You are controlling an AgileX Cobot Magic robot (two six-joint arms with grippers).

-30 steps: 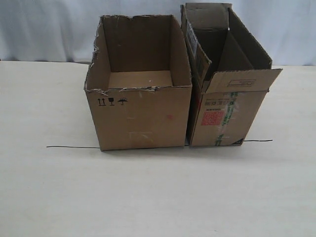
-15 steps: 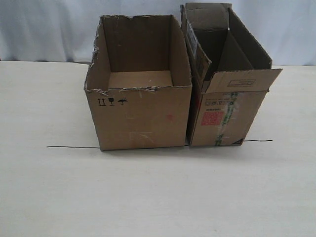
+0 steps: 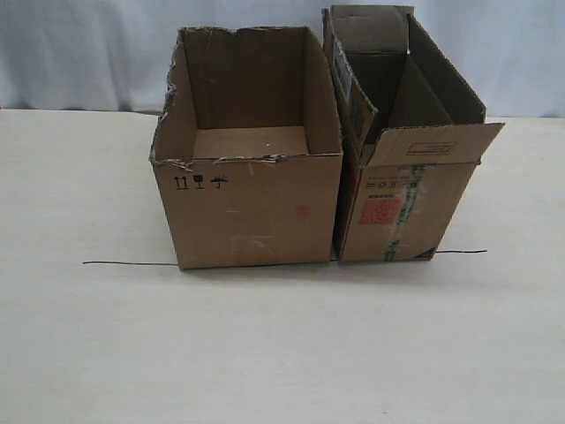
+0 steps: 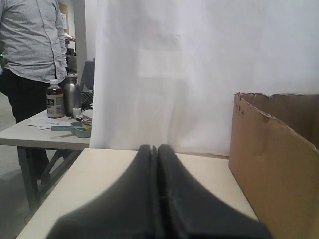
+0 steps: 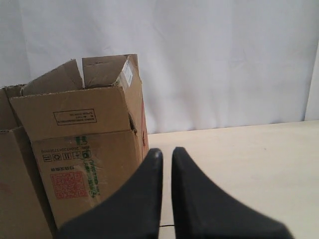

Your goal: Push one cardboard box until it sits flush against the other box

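Right, the cardboard box (image 3: pixel 397 208) stood right of centre, side against the other box (image 3: pixel 256 208). And the left gripper (image 4: pixel 157 148) was pressed together, empty; the right gripper (image 5: pixel 163 152) showed a sliver of gap.

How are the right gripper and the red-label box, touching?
Apart: the exterior view shows the cardboard box with no right gripper near it.

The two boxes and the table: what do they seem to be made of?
The cardboard box looks like matte brown cardboard, probably corrugated, with a red printed label and green-striped tape. The other box looks like the same material, plain and matte; its top edges are torn and frayed. The table has a pale matte surface, perhaps laminate or painted wood.
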